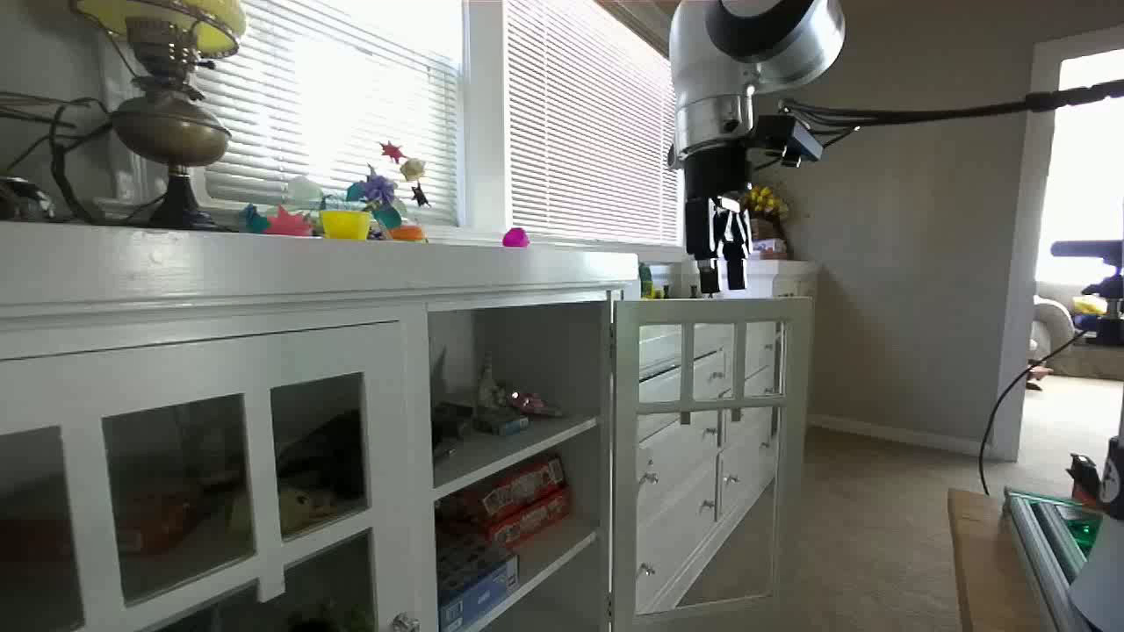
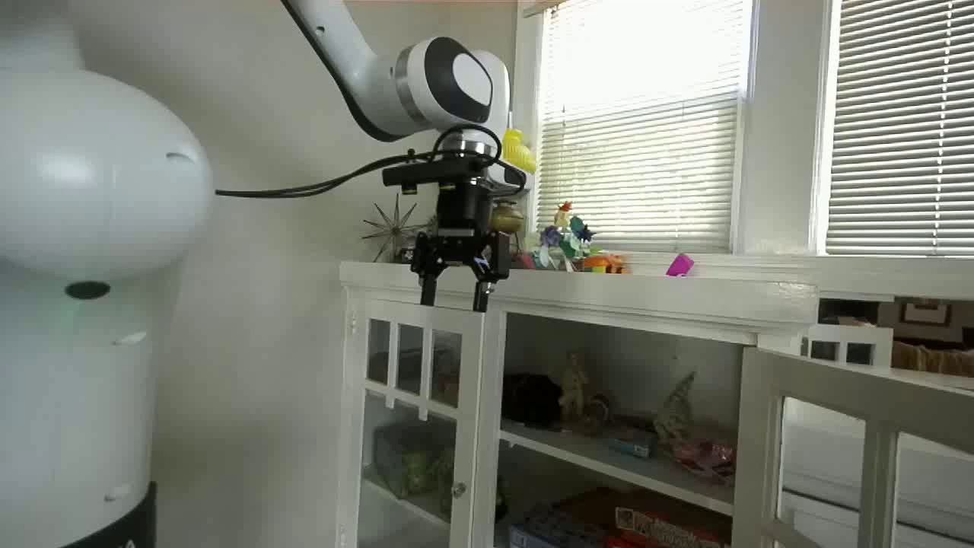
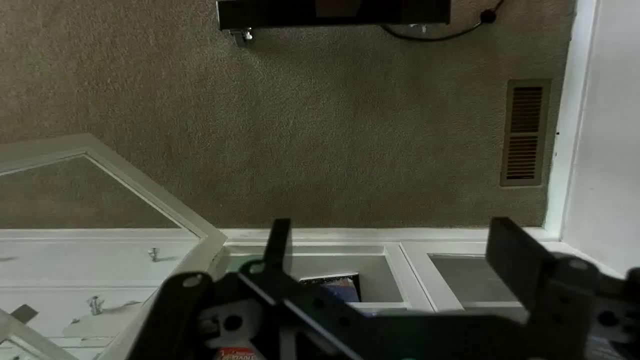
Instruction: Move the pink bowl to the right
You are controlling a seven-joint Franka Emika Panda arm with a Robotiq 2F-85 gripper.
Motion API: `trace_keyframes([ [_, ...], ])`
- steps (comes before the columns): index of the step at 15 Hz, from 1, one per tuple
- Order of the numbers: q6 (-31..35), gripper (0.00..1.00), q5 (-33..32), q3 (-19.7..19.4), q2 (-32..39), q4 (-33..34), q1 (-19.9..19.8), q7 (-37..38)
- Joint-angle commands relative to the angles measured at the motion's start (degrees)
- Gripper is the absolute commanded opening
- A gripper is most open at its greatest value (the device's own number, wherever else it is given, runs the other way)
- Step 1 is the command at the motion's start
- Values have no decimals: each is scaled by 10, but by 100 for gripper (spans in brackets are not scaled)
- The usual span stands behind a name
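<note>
The small magenta-pink bowl point(image 1: 515, 238) sits on the white cabinet top point(image 1: 290, 268), close to the window. It also shows in an exterior view point(image 2: 680, 265), where it looks tilted on its side. My gripper point(image 2: 454, 298) hangs in the air with its fingers down, in front of the cabinet and well to the left of the bowl in that view. It also shows in an exterior view point(image 1: 723, 279). In the wrist view the gripper point(image 3: 387, 235) has its fingers wide apart with nothing between them. The bowl is out of view in the wrist view.
A cluster of colourful toys point(image 1: 378, 193) and a yellow cup point(image 1: 345, 225) stand beside the bowl. A brass lamp point(image 1: 171, 132) stands farther along the top. A glass-paned cabinet door point(image 1: 625, 439) stands open. A window with blinds point(image 2: 643, 152) rises behind.
</note>
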Motion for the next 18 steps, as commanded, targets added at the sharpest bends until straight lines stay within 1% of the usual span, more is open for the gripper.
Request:
trace_keyframes([
  [1,-1,100,2,3,0,1,-4,-1],
  [16,-1,100,2,3,0,1,-4,-1],
  [18,1,100,-22,8,13,9,-10,-1],
])
